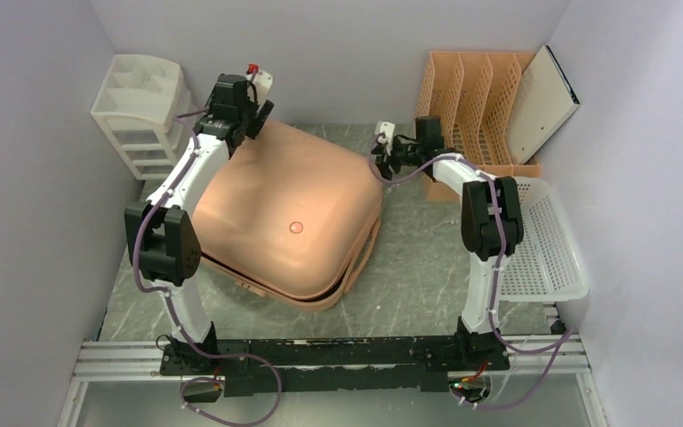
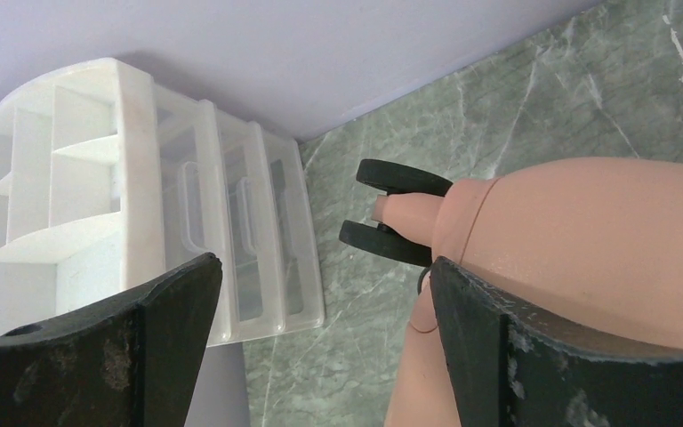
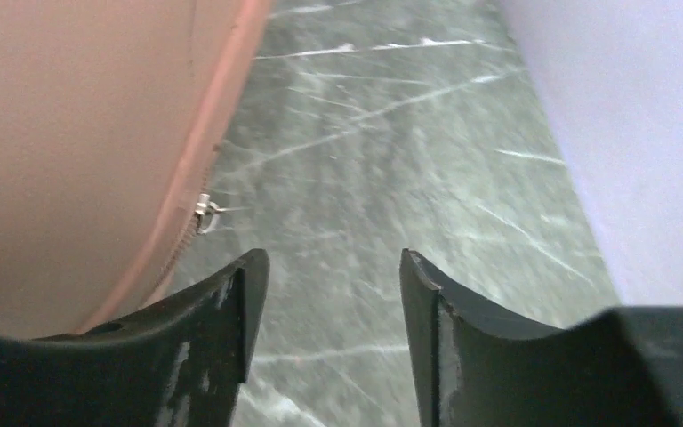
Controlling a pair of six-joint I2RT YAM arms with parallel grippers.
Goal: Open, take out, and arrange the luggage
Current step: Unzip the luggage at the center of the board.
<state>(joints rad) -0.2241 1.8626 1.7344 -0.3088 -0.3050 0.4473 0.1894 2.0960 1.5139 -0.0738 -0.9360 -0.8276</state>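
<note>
The luggage (image 1: 293,209) is a large salmon-pink hard-shell suitcase lying flat on the marble table, round logo up. My left gripper (image 1: 251,120) hovers at its far left corner. In the left wrist view that gripper (image 2: 325,276) is open wide, with the shell (image 2: 587,240) and a black double wheel (image 2: 391,209) just beyond its right finger. My right gripper (image 1: 382,162) is at the far right corner. In the right wrist view it (image 3: 333,258) stands open over bare table, holding nothing. The shell (image 3: 71,160) and a metal zipper pull (image 3: 204,212) lie to its left.
A white drawer organiser (image 1: 142,111) stands at the back left, close to the left gripper. An orange-tan file rack (image 1: 471,98) with a white board (image 1: 542,102) leaning on it is at the back right. A white mesh basket (image 1: 542,240) sits along the right wall.
</note>
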